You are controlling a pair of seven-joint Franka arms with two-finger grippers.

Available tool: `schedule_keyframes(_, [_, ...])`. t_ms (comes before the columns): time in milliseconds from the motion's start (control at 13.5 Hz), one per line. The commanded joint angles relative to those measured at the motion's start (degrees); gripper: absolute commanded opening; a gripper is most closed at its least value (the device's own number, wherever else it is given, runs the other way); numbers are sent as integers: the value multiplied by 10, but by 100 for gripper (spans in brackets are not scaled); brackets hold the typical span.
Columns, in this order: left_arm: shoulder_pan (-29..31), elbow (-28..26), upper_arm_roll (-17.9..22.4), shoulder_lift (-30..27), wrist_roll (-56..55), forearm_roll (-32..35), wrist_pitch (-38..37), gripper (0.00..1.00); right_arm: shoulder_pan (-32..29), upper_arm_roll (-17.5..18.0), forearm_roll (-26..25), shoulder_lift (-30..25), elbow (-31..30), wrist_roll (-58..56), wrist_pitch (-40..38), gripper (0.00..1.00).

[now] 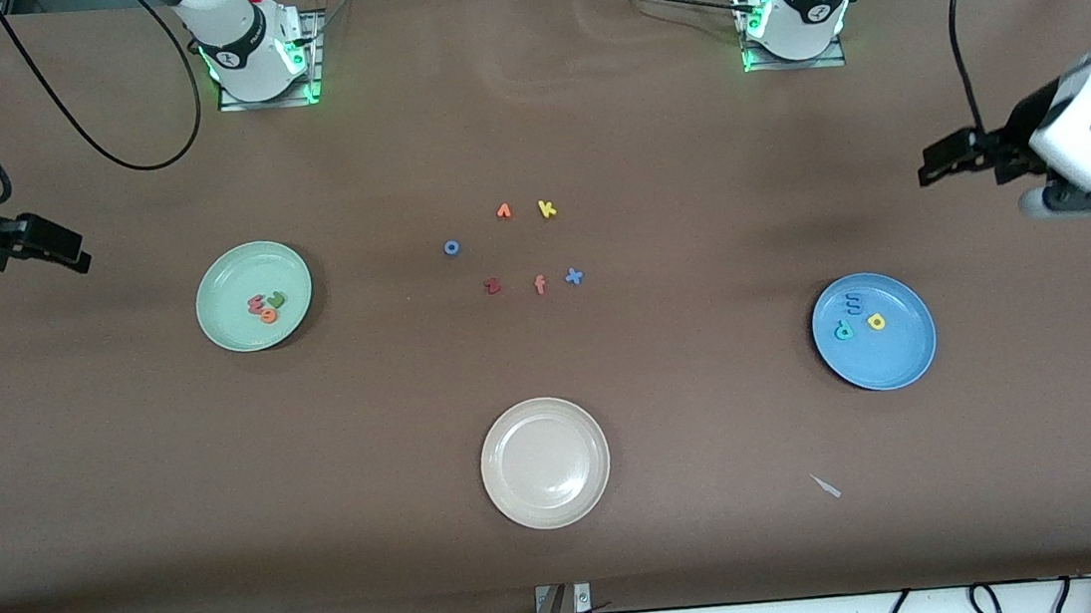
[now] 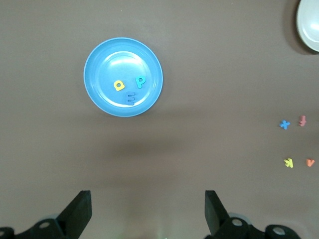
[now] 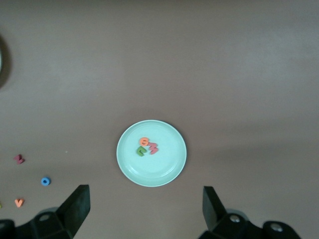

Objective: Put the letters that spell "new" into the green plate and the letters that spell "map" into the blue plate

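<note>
Both my tools hang wide open and empty — left tool (image 2: 147, 211) and right tool (image 3: 144, 209) at the desk's ends. Three letters lie in the green plate (image 1: 225, 327), three in the blue plate (image 1: 901, 357). Sorting is not done yet. Six spare letters sit mid-desk; one beige plate (image 1: 550, 506).

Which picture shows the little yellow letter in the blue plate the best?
The left wrist view: there the yellow a lies big and plain in the blue plate, beside the teal p. The front view shows it too, only smaller. The right wrist view does not show it at all.
</note>
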Motion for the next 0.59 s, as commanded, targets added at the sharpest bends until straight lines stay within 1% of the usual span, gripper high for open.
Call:
schedule_keyframes(0, [-23, -19, 28, -24, -14, 2, 0, 100, -23, 45, -19, -33, -31, 6, 16, 100])
schedule_keyframes(223, [-28, -19, 25, -25, -23, 16, 8, 100, -31, 46, -17, -37, -32, -1, -5, 100])
schedule_keyframes(371, [-28, -18, 25, -24, -22, 17, 35, 100, -39, 49, -17, -38, -32, -1, -4, 100])
schedule_keyframes(519, [-27, -19, 25, -23, -18, 17, 40, 100, -47, 50, -17, -39, -32, -1, -6, 100])
